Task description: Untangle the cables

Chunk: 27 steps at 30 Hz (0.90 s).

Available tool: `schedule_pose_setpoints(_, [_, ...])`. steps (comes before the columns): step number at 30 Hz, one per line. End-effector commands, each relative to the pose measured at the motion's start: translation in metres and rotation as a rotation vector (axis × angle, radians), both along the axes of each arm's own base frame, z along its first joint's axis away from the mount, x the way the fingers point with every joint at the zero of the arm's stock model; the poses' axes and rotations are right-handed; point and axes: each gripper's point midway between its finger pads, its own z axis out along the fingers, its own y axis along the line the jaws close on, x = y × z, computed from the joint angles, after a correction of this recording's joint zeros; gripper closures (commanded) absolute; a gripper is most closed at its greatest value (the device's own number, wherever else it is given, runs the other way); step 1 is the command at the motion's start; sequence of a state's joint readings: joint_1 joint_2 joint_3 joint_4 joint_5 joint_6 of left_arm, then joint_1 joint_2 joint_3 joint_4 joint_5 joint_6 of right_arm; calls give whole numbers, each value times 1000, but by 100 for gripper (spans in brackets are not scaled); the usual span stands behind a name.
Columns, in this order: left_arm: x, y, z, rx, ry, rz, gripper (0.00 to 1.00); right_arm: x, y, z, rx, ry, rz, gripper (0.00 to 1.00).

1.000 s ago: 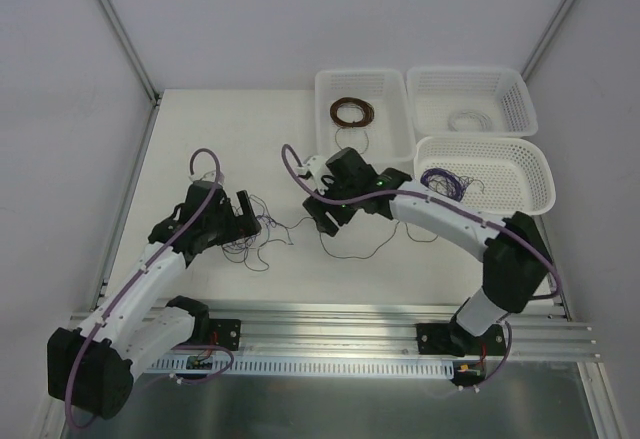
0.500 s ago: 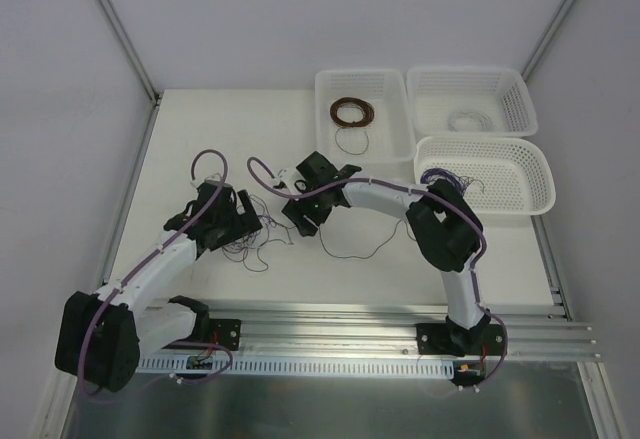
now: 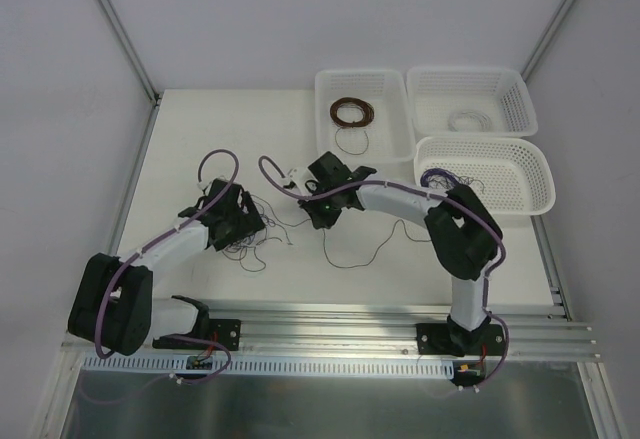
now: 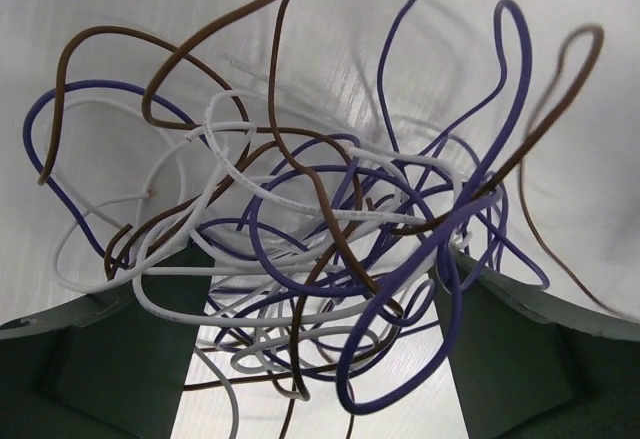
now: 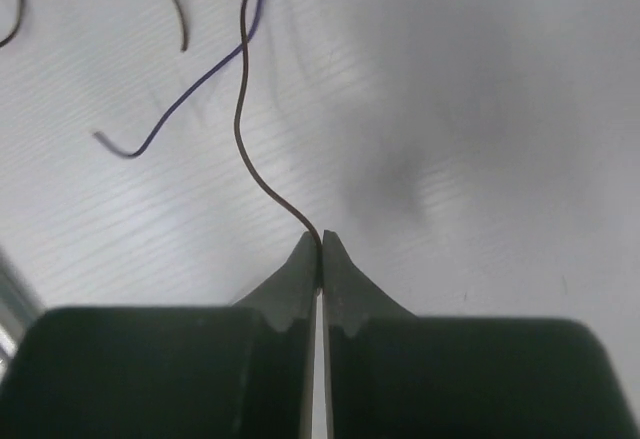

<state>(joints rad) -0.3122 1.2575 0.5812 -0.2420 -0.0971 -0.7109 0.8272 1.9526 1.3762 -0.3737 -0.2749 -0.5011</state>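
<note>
White table (image 3: 200,149), bare grey walls around it. Your cables (image 3: 248,241) sit as a scribbly clump left of centre, directly at the left gripper (image 4: 320,269). Its fingers (image 4: 120,359) stand spread on either side of the clump, with brown, purple and white loops bunched between them and nothing pinched as far as I can tell. The right gripper (image 5: 320,244) is pressed together on a brown wire (image 5: 243,129), nipped at the very tips. That wire leads straight away from the tips, with a loose purple strand (image 5: 190,94) crossing it further out. From above, the clump lies to the left of the right gripper, near but apart, and thin strands run roughly left-right across the gap, so that is the long axis to work along. The left arm is nearer the clump and the right arm nearer the free strand. My judgement: you clamp the clump with the left and draw the right away rightward, toward the baskets (image 3: 480,184). Watch for the brown wire slipping from such a shallow tip grip.
</note>
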Motion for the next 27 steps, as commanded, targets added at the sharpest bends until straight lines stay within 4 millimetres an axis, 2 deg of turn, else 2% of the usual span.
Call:
schedule_pose_setpoints(1, [9, 9, -1, 35, -14, 36, 13, -9, -10, 81, 112, -99, 11, 99])
schedule_pose_setpoints(2, [8, 9, -3, 36, -6, 35, 14, -10, -17, 108, 147, -145, -2, 99])
schedule_pose_setpoints(5, [7, 8, -5, 28, 5, 37, 17, -19, -34, 142, 185, -180, -13, 99])
schedule_pose_setpoints(6, [7, 7, -6, 25, 8, 37, 18, -25, -44, 166, 214, -215, -22, 99])
schedule_pose_setpoints(8, [5, 8, -7, 24, 12, 41, 19, -23, -58, 194, 234, -274, -62, 99])
schedule_pose_setpoints(9, [5, 8, -7, 23, 13, 40, 19, -28, -69, 214, 256, -305, -78, 99])
schedule_pose_setpoints(11, [3, 8, -8, 23, 16, 40, 19, -25, -84, 249, 300, -374, -139, 99])
schedule_pose_setpoints(12, [2, 8, -9, 23, 17, 41, 19, -27, -90, 261, 320, -394, -160, 99])
schedule_pose_setpoints(14, [1, 8, -9, 20, 18, 43, 19, -31, -109, 305, 404, -475, -220, 99])
schedule_pose_setpoints(17, [-1, 8, -10, 17, 24, 42, 19, -41, -132, 352, 479, -559, -289, 99])
schedule_pose_setpoints(21, [-1, 2, -8, -13, 25, 33, 18, -48, -145, 381, 533, -605, -324, 99])
schedule_pose_setpoints(27, [-1, -21, 11, -118, 0, -73, 13, -30, -143, 375, 485, -608, -377, 99])
